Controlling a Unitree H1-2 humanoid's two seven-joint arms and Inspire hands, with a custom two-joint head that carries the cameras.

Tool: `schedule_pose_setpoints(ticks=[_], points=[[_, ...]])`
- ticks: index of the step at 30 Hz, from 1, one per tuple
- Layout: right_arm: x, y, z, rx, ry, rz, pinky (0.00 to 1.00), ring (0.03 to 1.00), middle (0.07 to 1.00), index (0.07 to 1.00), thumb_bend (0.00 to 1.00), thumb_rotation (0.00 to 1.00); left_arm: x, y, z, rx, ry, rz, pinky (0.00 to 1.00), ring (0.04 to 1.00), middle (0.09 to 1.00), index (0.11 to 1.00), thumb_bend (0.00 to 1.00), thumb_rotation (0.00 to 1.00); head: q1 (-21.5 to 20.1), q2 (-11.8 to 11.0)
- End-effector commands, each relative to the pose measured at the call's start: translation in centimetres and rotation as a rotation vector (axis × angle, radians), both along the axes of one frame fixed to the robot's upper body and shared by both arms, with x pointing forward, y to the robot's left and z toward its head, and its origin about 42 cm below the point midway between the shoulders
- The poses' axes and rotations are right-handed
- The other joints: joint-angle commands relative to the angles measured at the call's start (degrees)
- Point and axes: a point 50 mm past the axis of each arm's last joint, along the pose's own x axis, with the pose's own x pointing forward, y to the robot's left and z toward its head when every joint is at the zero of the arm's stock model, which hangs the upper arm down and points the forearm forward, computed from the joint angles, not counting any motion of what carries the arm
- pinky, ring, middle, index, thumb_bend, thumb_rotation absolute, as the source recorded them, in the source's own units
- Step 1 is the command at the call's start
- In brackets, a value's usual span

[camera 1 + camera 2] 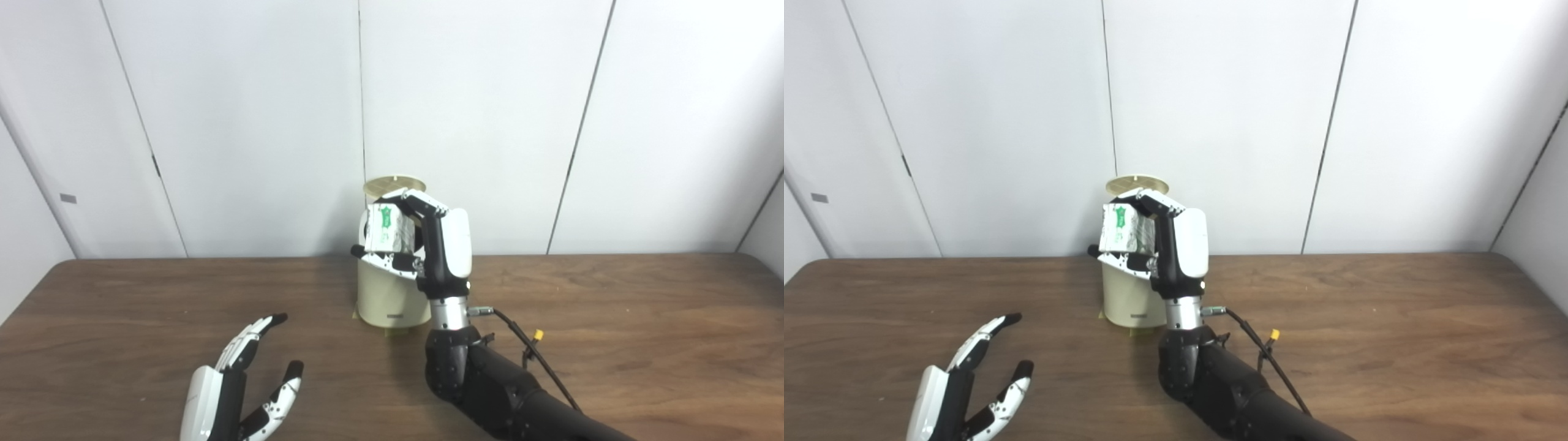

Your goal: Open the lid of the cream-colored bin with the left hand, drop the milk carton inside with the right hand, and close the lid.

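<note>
The cream-colored bin (386,300) stands at the middle back of the table, its round lid (394,184) tipped up behind it. My right hand (429,245) is shut on the milk carton (387,230), a white carton with green print, held just above the bin's mouth. The hand and carton hide the bin's opening. My left hand (236,383) rests open, fingers spread, low over the table at the front left, well away from the bin. In the right eye view the carton (1124,229) sits over the bin (1126,297) in the same way.
The wooden table (612,318) stretches wide to both sides. White wall panels stand right behind the bin. A thin black cable with a yellow connector (538,335) hangs off my right forearm, just over the table.
</note>
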Motion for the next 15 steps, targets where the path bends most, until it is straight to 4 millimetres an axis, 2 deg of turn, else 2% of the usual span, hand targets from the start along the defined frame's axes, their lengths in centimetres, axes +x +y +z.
schedule_pose_setpoints(ticks=[1, 15], points=[[0.9, 1.0, 3.5, 0.039, -0.107, 0.031, 0.39, 0.470, 0.520, 0.439, 0.50, 0.00, -2.4, -1.7, -2.1, -0.063, 0.058, 0.015, 0.89, 0.876, 0.856, 0.824, 0.35, 0.47, 0.3, 0.1], [1.2, 1.3, 3.6, -0.034, -0.106, 0.064, 0.37, 0.459, 0.536, 0.440, 0.50, 0.00, -3.5, -1.6, -2.3, -0.042, 0.052, 0.033, 0.87, 0.869, 0.845, 0.805, 0.38, 0.50, 1.3, 0.2]])
